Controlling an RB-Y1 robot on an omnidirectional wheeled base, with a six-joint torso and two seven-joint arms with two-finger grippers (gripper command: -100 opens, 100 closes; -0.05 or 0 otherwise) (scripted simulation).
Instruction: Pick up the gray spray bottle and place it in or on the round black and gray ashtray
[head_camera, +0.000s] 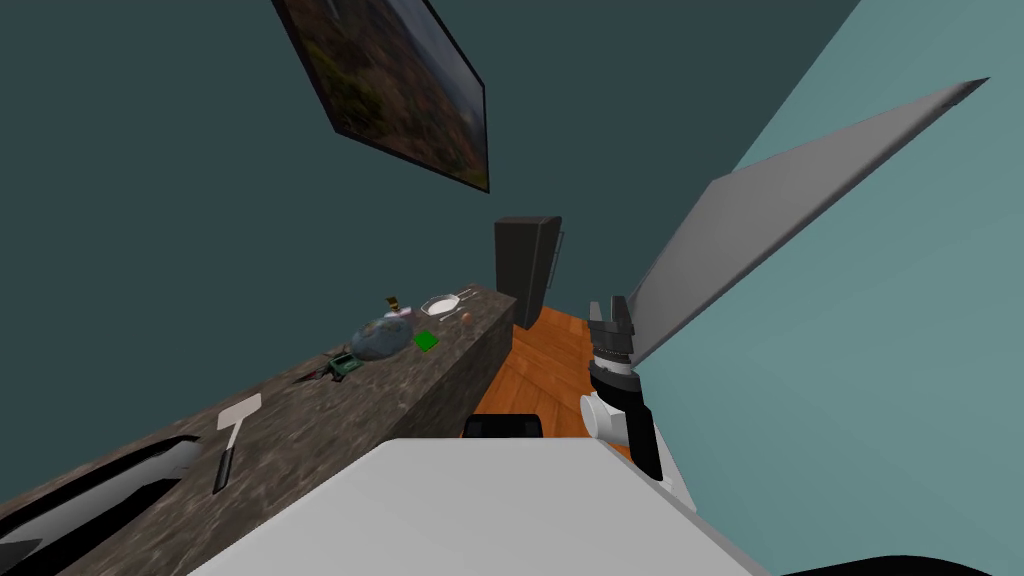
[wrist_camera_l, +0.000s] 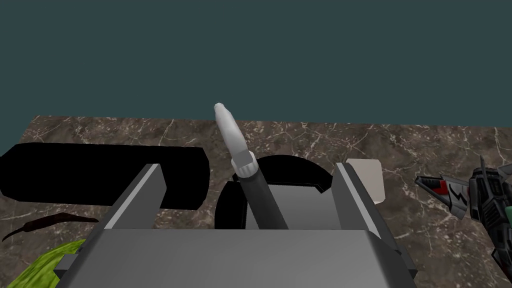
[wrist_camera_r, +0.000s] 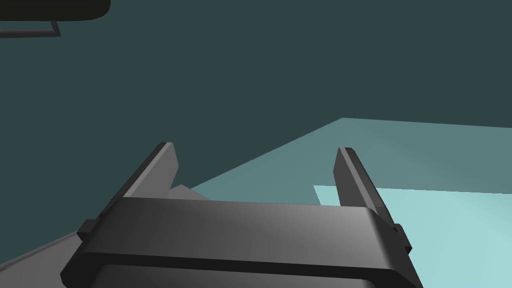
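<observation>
In the left wrist view the gray spray bottle (wrist_camera_l: 260, 200), with a dark body and a white nozzle, leans tilted over the round black ashtray (wrist_camera_l: 300, 167), which has a grey inside. The ashtray sits on the dark marble counter (wrist_camera_l: 300, 135). My left gripper (wrist_camera_l: 248, 167) is open around the bottle. Its fingers (wrist_camera_l: 145, 187) stand well clear of the bottle on both sides. My right gripper (head_camera: 610, 312) is raised over the wooden floor, away from the counter, open and empty (wrist_camera_r: 256, 150).
A pale spatula (head_camera: 238, 415) lies just beyond the ashtray, its blade (wrist_camera_l: 367, 177) behind one finger. A toy jet (wrist_camera_l: 460, 192), a long black object (wrist_camera_l: 100, 172) and something lime green (wrist_camera_l: 40, 265) are nearby. Farther along the counter are a plate (head_camera: 440, 304) and a globe (head_camera: 382, 338). A grey door leaf (head_camera: 780, 210) stands open on the right.
</observation>
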